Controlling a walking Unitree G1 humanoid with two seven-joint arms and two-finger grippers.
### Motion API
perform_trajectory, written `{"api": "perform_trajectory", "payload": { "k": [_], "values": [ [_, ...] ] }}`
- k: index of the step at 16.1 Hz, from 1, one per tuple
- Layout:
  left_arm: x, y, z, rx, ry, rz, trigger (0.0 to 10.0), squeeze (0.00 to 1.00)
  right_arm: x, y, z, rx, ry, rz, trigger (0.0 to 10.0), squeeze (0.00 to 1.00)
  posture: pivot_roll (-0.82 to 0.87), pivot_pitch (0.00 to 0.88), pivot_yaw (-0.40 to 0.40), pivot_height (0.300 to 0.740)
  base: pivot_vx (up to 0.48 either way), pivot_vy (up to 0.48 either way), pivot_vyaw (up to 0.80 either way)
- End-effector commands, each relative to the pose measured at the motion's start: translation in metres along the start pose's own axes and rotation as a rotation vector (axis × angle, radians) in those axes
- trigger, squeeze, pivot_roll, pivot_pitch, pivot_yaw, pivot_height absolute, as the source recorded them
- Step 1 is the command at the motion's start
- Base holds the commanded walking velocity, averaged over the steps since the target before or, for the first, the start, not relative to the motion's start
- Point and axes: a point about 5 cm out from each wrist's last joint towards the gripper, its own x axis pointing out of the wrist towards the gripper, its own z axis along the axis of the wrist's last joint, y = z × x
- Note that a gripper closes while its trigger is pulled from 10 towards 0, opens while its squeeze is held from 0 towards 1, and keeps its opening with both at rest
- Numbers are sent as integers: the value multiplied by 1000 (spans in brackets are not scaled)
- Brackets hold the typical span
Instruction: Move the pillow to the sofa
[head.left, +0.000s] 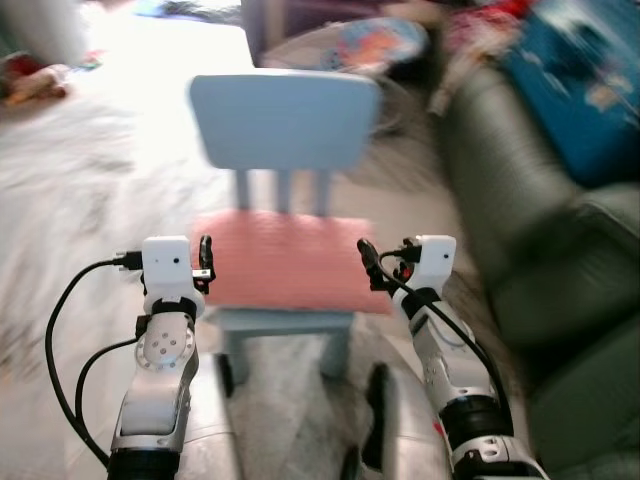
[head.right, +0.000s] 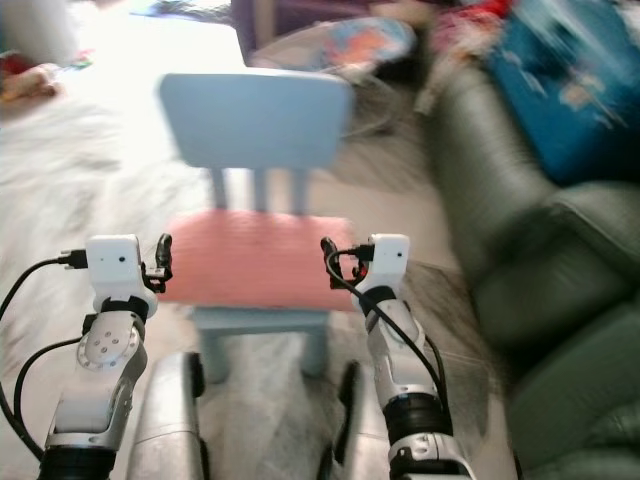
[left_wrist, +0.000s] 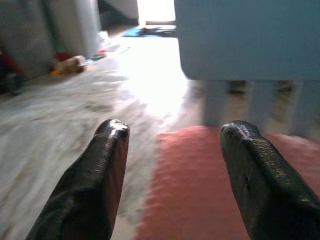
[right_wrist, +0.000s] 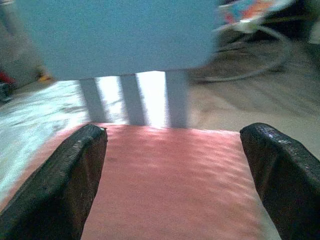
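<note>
A flat pink pillow (head.left: 285, 260) lies on the seat of a small light-blue chair (head.left: 283, 120) straight ahead. My left gripper (head.left: 205, 258) hovers at the pillow's left edge, and the left wrist view shows it open, with its fingers (left_wrist: 95, 185) apart over that edge of the pillow (left_wrist: 200, 190). My right gripper (head.left: 368, 262) is at the pillow's right edge, also open, its fingers (right_wrist: 65, 185) spread wide above the pillow (right_wrist: 170, 185). A dark green sofa (head.left: 540, 240) stands to the right. The picture is blurred.
A blue object (head.left: 590, 80) and colourful items lie on the sofa's far end. A round baby bouncer (head.left: 385, 45) stands behind the chair. A toy (head.left: 35, 85) lies on the pale floor at the far left.
</note>
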Motion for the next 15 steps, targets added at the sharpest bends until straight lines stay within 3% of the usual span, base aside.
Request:
{"api": "perform_trajectory", "payload": {
  "k": [1,11,15],
  "values": [
    [0,0,-3,9,21,-7,10000,0,1,3,5,-5,-18,13,10000,0,77,0,-87,549,0,0,719],
    [-4,-2,-8,15,53,-37,10000,0,-2,1,3,4,-15,-32,10000,0,75,0,-83,549,26,0,66],
    [-5,-4,-9,12,59,-48,10000,0,-2,1,4,-3,-16,-36,10000,0,75,0,-82,549,275,0,0]
  ]
}}
